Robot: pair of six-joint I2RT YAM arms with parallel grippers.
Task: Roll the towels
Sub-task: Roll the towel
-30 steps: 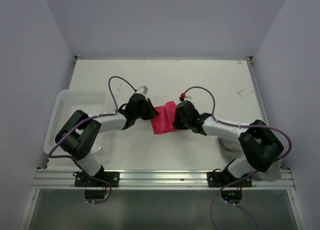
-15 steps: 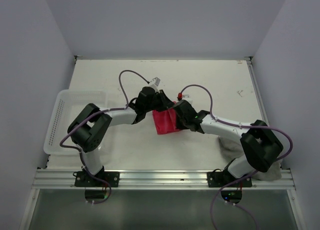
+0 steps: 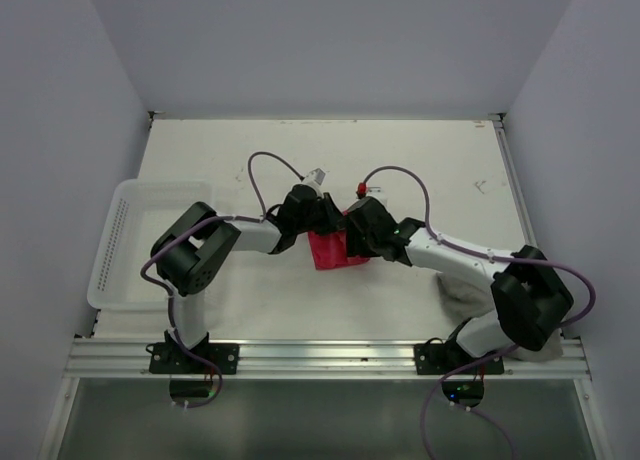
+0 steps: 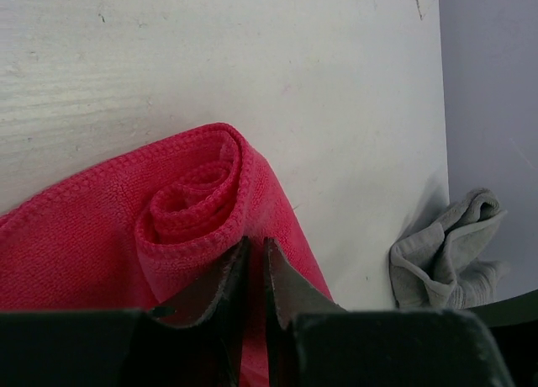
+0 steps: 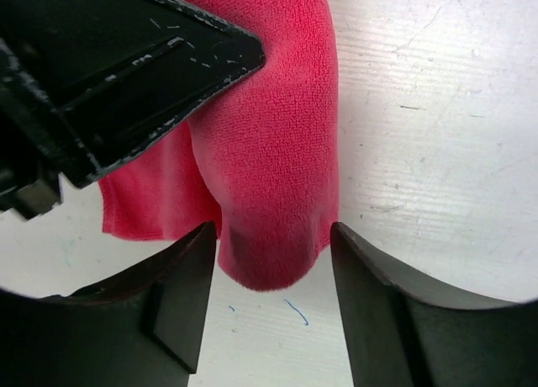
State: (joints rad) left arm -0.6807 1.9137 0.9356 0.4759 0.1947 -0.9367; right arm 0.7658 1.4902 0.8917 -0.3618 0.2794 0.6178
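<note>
The pink towel (image 3: 331,251) lies mid-table, partly rolled; its spiral end (image 4: 189,200) shows in the left wrist view. My left gripper (image 3: 324,220) (image 4: 256,246) is at the towel's back edge and is shut on a layer of the cloth just beside the spiral. My right gripper (image 3: 353,233) (image 5: 271,235) stands open astride the roll's rounded end (image 5: 273,193), with a gap on each side. The grey towel (image 4: 445,252) lies crumpled to the right, partly under my right arm (image 3: 457,288).
A white perforated basket (image 3: 120,242) stands at the table's left edge. The left gripper's black body (image 5: 126,67) fills the upper left of the right wrist view. The enclosure's walls close in the left, right and back.
The left gripper has swung right onto the pink towel, which is about as wide and as rolled as before. The right gripper has opened its jaws round the roll's end.
</note>
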